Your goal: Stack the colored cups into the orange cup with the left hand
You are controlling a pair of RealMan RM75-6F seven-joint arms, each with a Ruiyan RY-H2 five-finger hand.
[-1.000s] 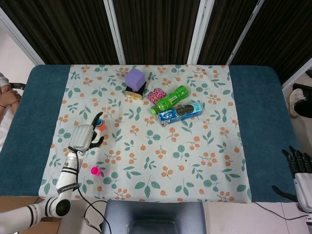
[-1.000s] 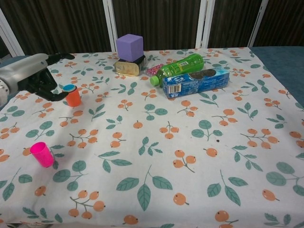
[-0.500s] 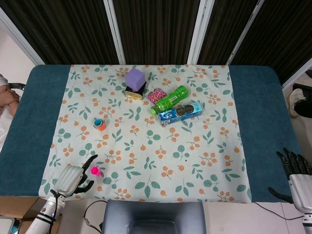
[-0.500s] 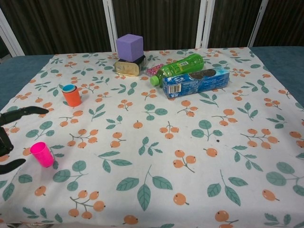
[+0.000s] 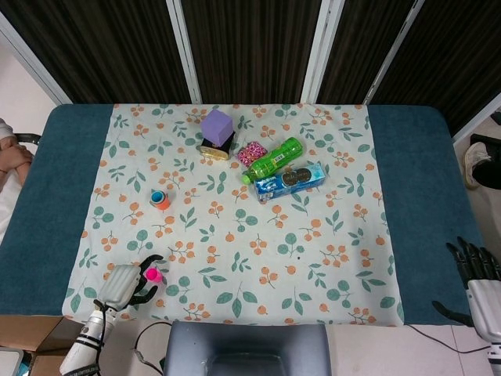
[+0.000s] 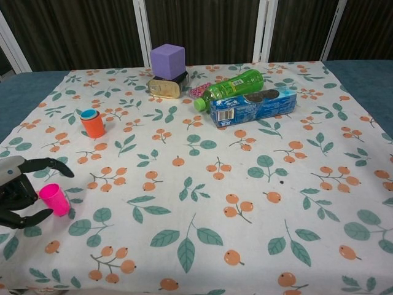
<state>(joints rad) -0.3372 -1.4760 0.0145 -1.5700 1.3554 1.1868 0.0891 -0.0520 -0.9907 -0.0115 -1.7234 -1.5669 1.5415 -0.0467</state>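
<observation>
Because the pink cup (image 6: 54, 199) must go into the orange cup (image 6: 94, 125), the left hand (image 6: 18, 192) brackets it near the table's front-left corner, fingers (image 6: 43, 163) open, not yet gripping.

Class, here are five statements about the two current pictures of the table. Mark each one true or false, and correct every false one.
1. A blue cup sits inside the orange cup. True.
2. The left hand has its fingers around the pink cup, which stands upright on the cloth. True; whether it grips yet cannot be told.
3. The green bottle stands upright. False: it lies on its side, against the blue biscuit packet.
4. The purple cube rests directly on the cloth. False: it sits on a dark box, above the cloth.
5. The right hand is holding a cup. False: it holds nothing, off beyond the table's right edge.
</observation>
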